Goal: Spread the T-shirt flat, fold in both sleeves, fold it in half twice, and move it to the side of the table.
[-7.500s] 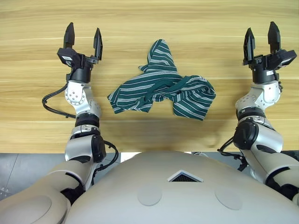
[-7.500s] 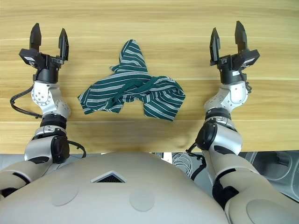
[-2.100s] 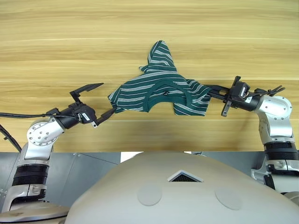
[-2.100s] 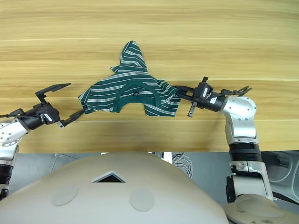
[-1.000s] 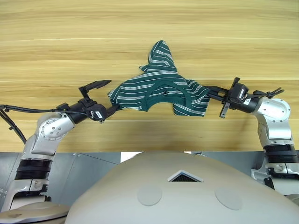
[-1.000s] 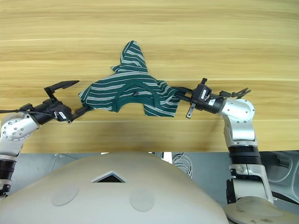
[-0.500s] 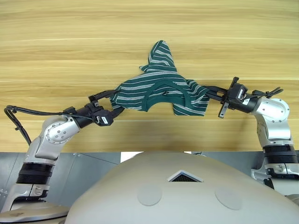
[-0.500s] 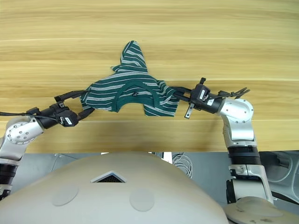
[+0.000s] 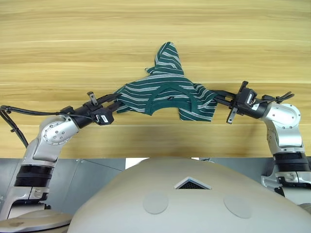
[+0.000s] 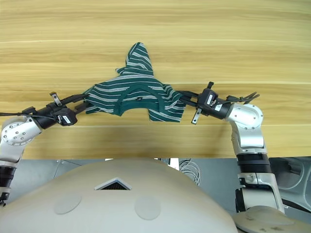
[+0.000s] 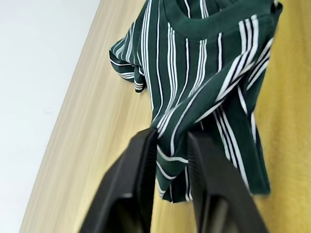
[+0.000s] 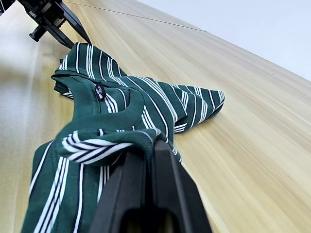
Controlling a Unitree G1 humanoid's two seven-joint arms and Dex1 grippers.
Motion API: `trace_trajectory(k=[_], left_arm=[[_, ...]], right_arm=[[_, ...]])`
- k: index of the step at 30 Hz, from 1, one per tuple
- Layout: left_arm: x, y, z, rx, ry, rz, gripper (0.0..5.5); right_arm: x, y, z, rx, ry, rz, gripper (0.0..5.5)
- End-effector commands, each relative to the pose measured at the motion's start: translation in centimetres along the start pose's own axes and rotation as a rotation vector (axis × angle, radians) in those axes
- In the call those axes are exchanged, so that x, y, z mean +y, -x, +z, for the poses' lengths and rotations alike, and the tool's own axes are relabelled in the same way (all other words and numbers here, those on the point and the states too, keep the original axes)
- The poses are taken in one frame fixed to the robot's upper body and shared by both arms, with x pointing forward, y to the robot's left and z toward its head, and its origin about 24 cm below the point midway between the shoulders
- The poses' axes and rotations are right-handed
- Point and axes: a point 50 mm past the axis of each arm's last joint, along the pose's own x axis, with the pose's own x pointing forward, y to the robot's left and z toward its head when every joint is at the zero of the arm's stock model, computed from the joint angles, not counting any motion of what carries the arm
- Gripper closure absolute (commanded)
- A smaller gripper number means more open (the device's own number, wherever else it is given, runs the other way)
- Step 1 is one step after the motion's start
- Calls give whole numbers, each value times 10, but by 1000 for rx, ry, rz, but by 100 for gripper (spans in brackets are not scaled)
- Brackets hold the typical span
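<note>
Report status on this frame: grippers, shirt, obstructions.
Left gripper shut on T-shirt left edge. Right gripper shut on its right edge. T-shirt bunched, not yet flat, on wooden table.

This has the look of a robotics lab or test room. A broad tabletop of pale wood-grain planks runs out ahead of both grippers and well past them on either side, laid out like a workbench. Back behind the left gripper, below the table's near edge, there's smooth grey flooring. Behind the right gripper, under that same edge, a loose coil of pale cable sits down by the floor. From the wrist cameras, a plain white surface stands beyond the table's edge, whether wall or screen I can't tell.
</note>
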Motion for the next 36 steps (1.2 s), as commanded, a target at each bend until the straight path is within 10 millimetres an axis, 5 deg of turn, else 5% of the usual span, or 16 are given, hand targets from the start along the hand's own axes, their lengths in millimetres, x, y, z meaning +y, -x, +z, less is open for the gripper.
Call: trace_trajectory(k=[1, 12, 16, 21, 23, 30, 36], left_arm=[[-7, -4, -1, -3, 21, -37, 527], [0, 1, -23, 15, 60, 10, 546], [44, -2, -19, -74, 19, 242, 546], [132, -9, 3, -264, 37, 541, 546], [152, -9, 9, -308, 68, 587, 546], [174, -7, 33, -384, 90, 549, 546], [182, 38, 73, -434, 46, 569, 546]], right_arm=[[1, 1, 4, 10, 24, 16, 550], [-6, 6, 15, -34, 85, -15, 550], [-31, 7, 35, -98, 155, -94, 550], [-97, -7, 88, -106, 319, -171, 550], [-112, -18, 103, -103, 348, -163, 550], [-149, -55, 117, -61, 347, -204, 550], [-142, -19, 180, -198, 486, -198, 550]])
